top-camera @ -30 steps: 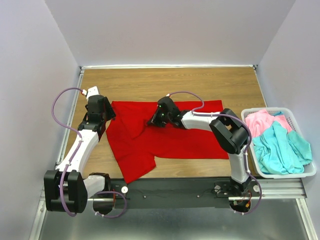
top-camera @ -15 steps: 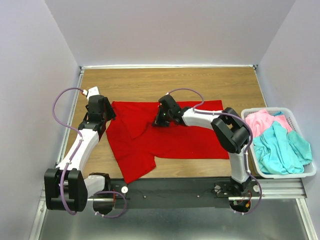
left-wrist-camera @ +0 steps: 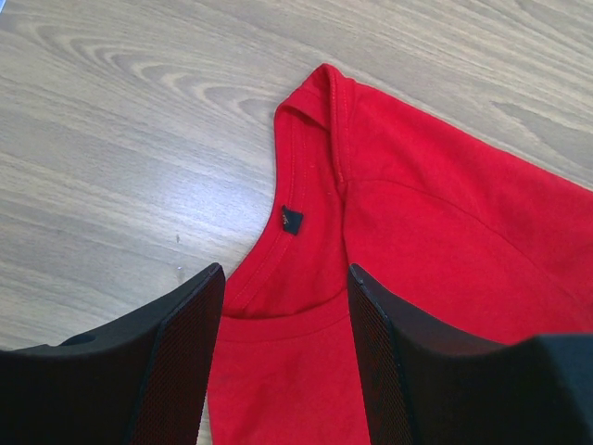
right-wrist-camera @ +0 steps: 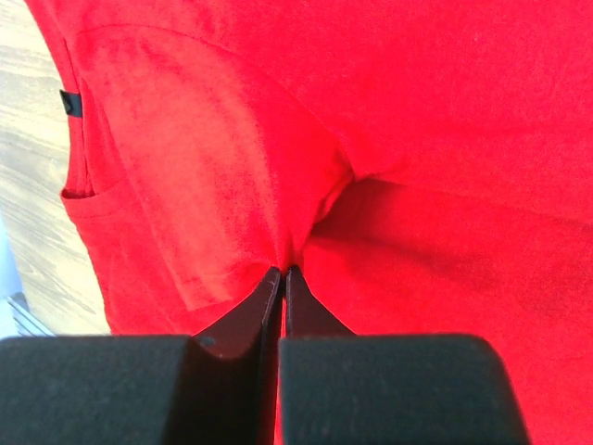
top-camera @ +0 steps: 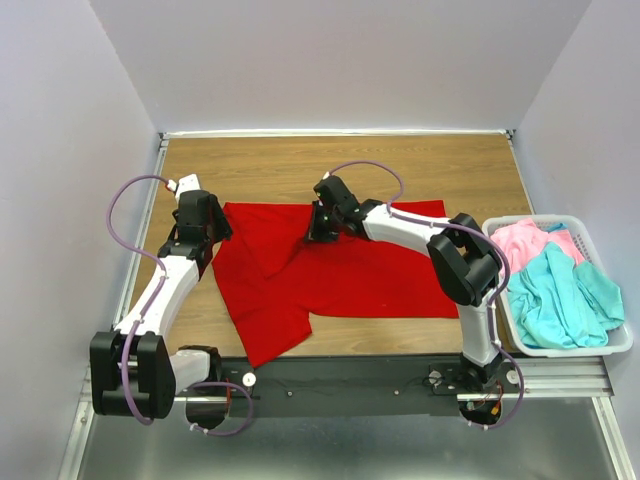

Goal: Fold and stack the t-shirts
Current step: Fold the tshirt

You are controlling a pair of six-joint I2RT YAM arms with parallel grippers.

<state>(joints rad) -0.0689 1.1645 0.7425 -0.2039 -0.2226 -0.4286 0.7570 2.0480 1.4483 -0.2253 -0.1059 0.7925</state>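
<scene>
A bright red t-shirt (top-camera: 350, 275) lies spread on the wooden table, its collar to the left and a flap hanging toward the near edge. My left gripper (top-camera: 205, 232) hovers open over the collar (left-wrist-camera: 296, 185), the jaws straddling the neckline with nothing between them (left-wrist-camera: 285, 271). My right gripper (top-camera: 318, 232) sits near the shirt's far middle, shut on a pinched fold of the red cloth (right-wrist-camera: 283, 271). A pink t-shirt (top-camera: 525, 243) and a teal one (top-camera: 565, 295) lie crumpled in the basket.
A white plastic laundry basket (top-camera: 560, 348) stands at the table's right edge. Bare wood (top-camera: 300, 170) shows beyond the shirt, up to the back wall. A metal rail (top-camera: 350, 385) carrying the arm bases runs along the near edge.
My right gripper has moved a little away from the bases and to the right, taking the pinched red fold with it. The left arm has stayed put.
</scene>
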